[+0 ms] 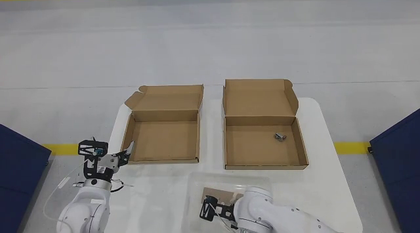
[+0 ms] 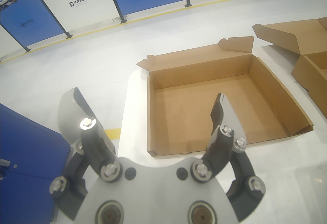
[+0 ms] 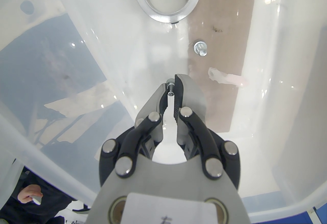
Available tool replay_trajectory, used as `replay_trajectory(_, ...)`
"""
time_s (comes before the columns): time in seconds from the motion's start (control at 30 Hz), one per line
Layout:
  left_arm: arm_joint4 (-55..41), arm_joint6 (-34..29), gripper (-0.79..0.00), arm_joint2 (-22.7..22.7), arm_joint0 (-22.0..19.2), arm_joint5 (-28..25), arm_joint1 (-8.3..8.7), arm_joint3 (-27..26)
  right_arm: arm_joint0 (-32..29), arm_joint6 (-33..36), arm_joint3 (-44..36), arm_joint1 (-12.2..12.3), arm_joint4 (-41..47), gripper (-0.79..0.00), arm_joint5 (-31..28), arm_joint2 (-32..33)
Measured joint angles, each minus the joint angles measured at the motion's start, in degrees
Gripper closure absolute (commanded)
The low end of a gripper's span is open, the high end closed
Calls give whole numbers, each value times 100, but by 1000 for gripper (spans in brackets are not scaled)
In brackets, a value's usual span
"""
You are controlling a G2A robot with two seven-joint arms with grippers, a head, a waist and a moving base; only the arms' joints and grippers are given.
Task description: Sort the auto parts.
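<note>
Auto parts status: small screw (image 3: 170, 87), short with a shiny round head, is pinched between the ribbed black pads of the right tool (image 3: 172, 81), tips closed on it, inside the translucent plastic bin (image 3: 281, 81). Same bin also has a thick smooth metal ring (image 3: 163, 14), lying flat, and a flanged silver bolt (image 3: 200, 48) lying loose between the ring and the tool. A brown cardboard strip (image 3: 224, 30) and a pale crumpled scrap (image 3: 227, 78) show at the bin floor. Left tool (image 2: 148, 94) hangs with fingers spread wide, holding nothing, just off the near corner of the left box (image 1: 164, 140), plain corrugated cardboard with its lid flap up. Right box (image 1: 262, 148), same type, holds one small grey metal part (image 1: 279, 136) near its far right corner. Both boxes sit side by side on the white worktop (image 1: 164, 180).
</note>
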Motion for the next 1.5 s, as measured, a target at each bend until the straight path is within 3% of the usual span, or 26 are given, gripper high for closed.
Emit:
replay_trajectory(0.73, 0, 0, -785, 0, 0, 0, 0, 0, -16, 154, -143, -21, 13, 0, -16, 119)
replay_trajectory(0.93, 0, 0, -785, 0, 0, 0, 0, 0, -331, -74, -511, 248, 659, 0, -291, 1014)
replay_trajectory(1.27, 0, 0, -785, 0, 0, 0, 0, 0, -1559, -528, -1223, 822, 2362, 0, -1380, 3182)
replay_trajectory(1.5, 0, 0, -785, 0, 0, 0, 0, 0, -1572, -535, -1218, 827, 2394, 0, -1401, 3216)
